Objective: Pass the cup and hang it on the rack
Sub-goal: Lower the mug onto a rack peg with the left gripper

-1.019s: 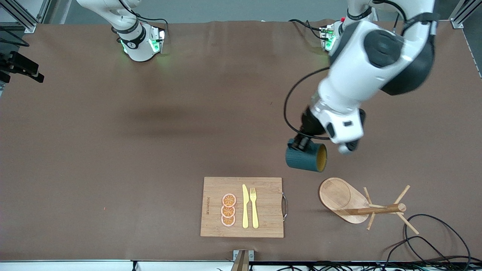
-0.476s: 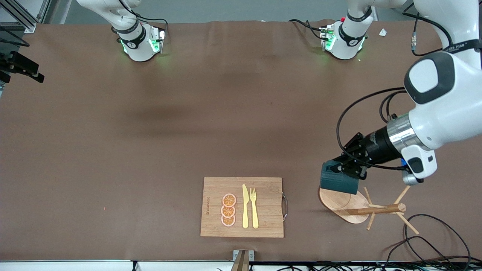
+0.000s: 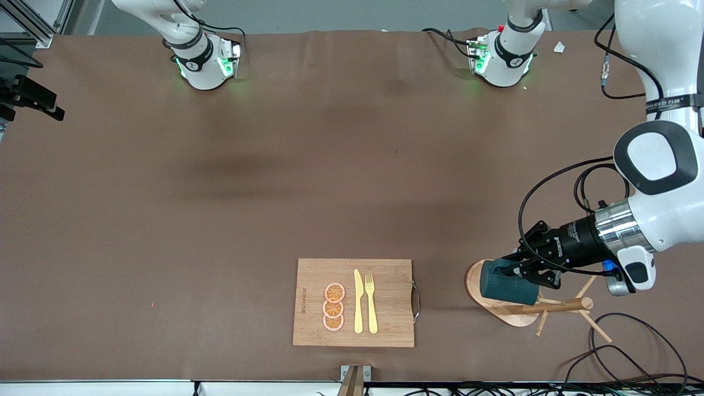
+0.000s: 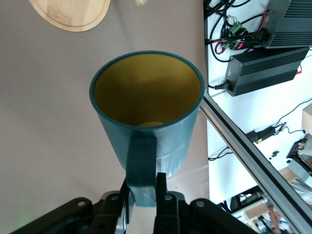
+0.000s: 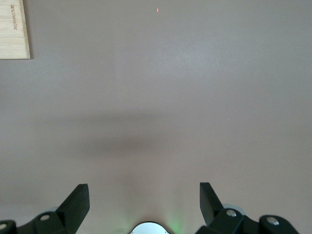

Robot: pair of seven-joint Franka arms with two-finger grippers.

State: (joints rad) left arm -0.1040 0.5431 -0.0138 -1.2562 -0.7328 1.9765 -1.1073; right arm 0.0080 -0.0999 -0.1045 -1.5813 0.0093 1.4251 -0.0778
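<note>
Left hand (image 4: 144, 195) pinches the cup (image 3: 505, 286) by its handle over the rack (image 3: 498, 313); right hand (image 5: 144, 202) waits, fingers spread, above bare tabletop (image 5: 161, 97).

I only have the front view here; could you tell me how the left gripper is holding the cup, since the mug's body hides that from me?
Observer: The left gripper is shut on the cup by its handle, which the left wrist view shows pinched between the fingers.
Operator: Thank you. Is anything inside the cup?
Observer: Nothing that I can make out; the left wrist view looks straight into its yellowish-brown inside.
Operator: And the right gripper, please? It is at the left edge of my picture.
Observer: The right gripper is open and holds nothing; it waits above bare brown table, with a corner of the cutting board at the edge of its wrist view.
</note>
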